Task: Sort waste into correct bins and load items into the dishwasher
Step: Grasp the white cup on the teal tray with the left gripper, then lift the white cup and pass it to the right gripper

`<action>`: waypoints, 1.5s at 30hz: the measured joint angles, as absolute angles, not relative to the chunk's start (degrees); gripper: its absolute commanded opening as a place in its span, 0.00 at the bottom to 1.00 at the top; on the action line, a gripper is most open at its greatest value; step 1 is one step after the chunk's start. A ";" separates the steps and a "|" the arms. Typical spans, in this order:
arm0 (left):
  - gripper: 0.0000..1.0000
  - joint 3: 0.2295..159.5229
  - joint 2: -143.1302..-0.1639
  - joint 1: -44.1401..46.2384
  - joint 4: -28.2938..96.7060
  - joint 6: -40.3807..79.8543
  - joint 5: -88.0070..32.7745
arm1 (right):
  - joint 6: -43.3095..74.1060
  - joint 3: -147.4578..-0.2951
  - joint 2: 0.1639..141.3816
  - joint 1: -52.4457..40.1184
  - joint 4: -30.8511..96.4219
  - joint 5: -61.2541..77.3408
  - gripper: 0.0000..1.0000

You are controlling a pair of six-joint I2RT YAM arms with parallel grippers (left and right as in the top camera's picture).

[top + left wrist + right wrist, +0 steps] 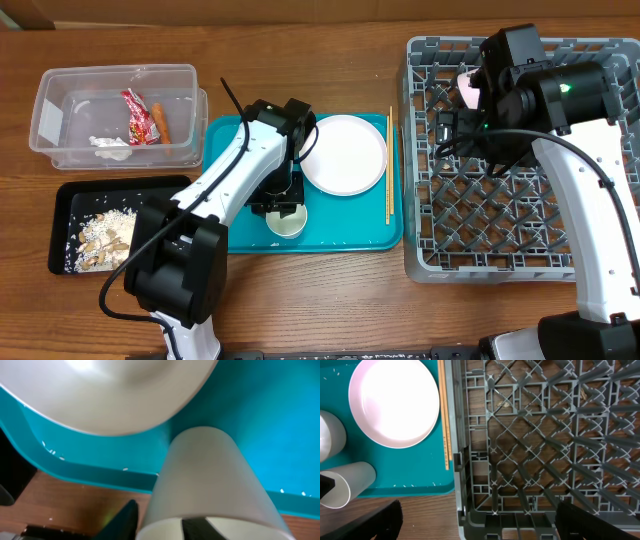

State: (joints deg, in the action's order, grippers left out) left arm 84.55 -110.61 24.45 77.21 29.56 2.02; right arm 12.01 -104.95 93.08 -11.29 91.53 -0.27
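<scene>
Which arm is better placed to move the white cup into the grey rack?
Left. The left hand straddles the white cup's rim; the right hand hangs open over the rack.

A large teal rectangular plastic serving tray [345, 228] lies flat at the middle of my brown wooden tabletop [300, 60], its long sides running left to right.

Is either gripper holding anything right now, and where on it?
The left gripper holds nothing yet; it is open astride the white cup's rim, one finger inside and one outside. The right gripper is open above the dish rack, holding nothing.
</scene>
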 measured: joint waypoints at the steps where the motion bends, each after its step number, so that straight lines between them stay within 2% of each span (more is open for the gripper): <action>1: 0.16 84.44 -110.61 24.32 76.62 29.69 2.04 | 11.99 -104.95 93.08 -11.29 91.55 -0.27 1.00; 2: 0.04 84.23 -110.61 24.29 76.31 29.80 2.07 | 11.99 -104.95 93.08 -11.29 91.59 -0.27 1.00; 10: 0.04 83.64 -109.71 23.88 78.63 29.54 1.63 | 11.99 -104.95 93.08 -11.03 90.89 -0.27 1.00; 15: 0.04 95.15 -109.82 21.41 86.70 24.97 -1.76 | 11.90 -106.87 93.12 -3.33 90.67 5.32 1.00; 19: 0.04 105.56 -109.73 18.98 86.15 16.67 -15.92 | 2.15 -108.84 92.49 8.29 92.40 25.15 1.00; 24: 0.04 109.67 -109.71 15.29 79.53 0.64 -52.60 | -14.06 -108.53 91.77 18.24 97.12 48.16 1.00; 27: 0.04 109.75 -109.71 14.87 72.40 -3.51 -69.58 | -21.45 -106.24 91.53 17.67 97.10 56.62 1.00; 31: 0.04 109.78 -109.71 15.09 67.51 -4.27 -79.09 | -27.11 -103.81 91.50 13.69 96.99 60.53 1.00; 37: 0.04 109.78 -109.71 17.47 65.69 -4.27 -83.81 | -32.99 -102.45 91.50 5.82 96.71 64.12 1.00; 45: 0.04 109.78 -109.73 17.56 65.65 -4.27 -84.44 | -36.53 -102.39 91.44 2.07 96.92 70.54 1.00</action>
State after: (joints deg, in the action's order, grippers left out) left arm 109.78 -109.73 17.56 65.65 -4.27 -84.44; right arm -36.53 -102.39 91.44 2.07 96.92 70.54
